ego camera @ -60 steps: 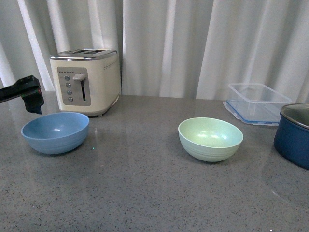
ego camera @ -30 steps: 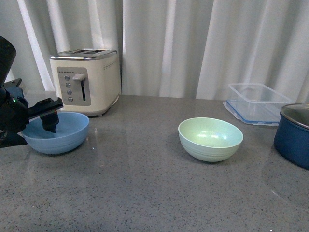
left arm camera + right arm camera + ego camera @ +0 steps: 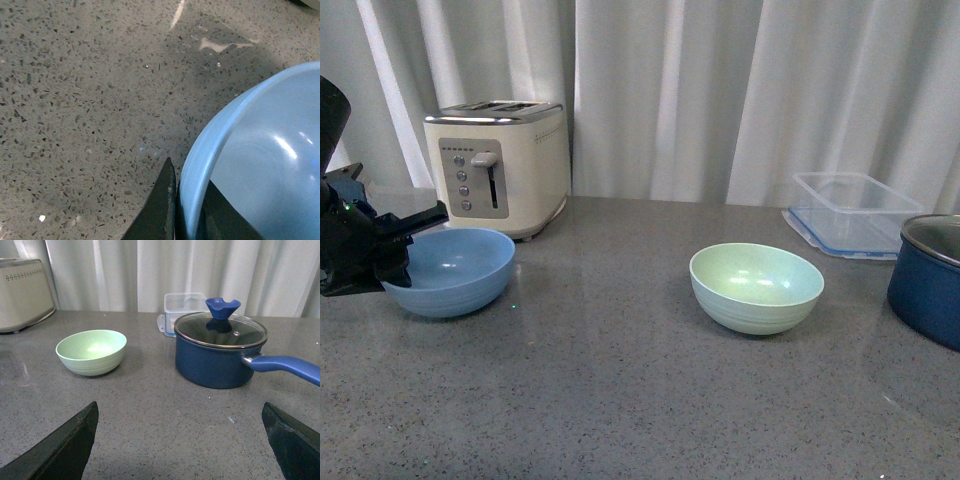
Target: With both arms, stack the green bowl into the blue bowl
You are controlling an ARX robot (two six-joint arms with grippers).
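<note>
Two bowls sit well apart on our table (image 3: 620,380): our left pincer (image 3: 187,206) clamps the rim of the blue bowl (image 3: 450,272), likely to move it; our right pincer (image 3: 180,410) gapes wide and empty, facing the green bowl (image 3: 91,351).

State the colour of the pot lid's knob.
The knob is dark blue; right wrist view shows it best.

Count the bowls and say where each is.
2. The blue bowl is at the left, its rim pinched by the left tool; the green bowl stands right of centre.
</note>
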